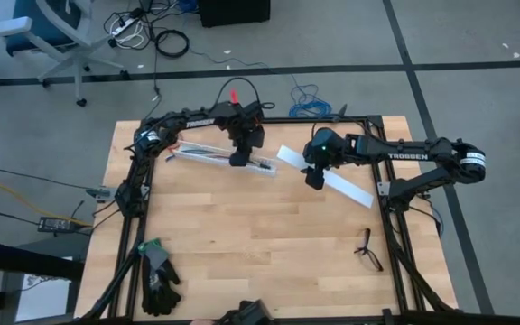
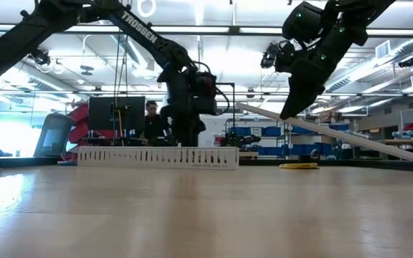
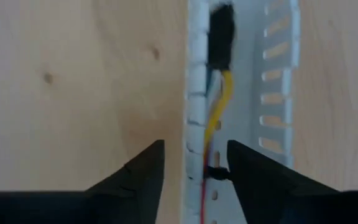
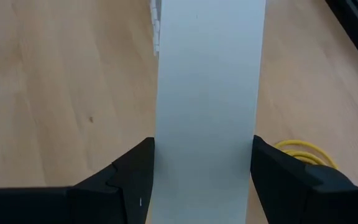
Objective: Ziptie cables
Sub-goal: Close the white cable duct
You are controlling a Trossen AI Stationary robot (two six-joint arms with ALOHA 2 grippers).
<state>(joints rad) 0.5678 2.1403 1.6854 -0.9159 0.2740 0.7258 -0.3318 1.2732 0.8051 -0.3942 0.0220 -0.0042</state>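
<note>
While my left end effector (image 3: 194,165) hangs spread over the channel (image 3: 253,93) holding the cables (image 3: 219,102), the right end effector (image 4: 204,168) pinches a white cover strip (image 4: 207,81). One strip end is raised off the worktop (image 1: 260,244).

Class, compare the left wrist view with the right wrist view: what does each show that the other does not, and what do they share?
Only the left wrist view shows the cables lying inside the white slotted channel, with the left gripper open astride its wall. Only the right wrist view shows the flat white cover strip clamped by the right gripper, and the yellow wire spool. Both share the wooden table.
</note>
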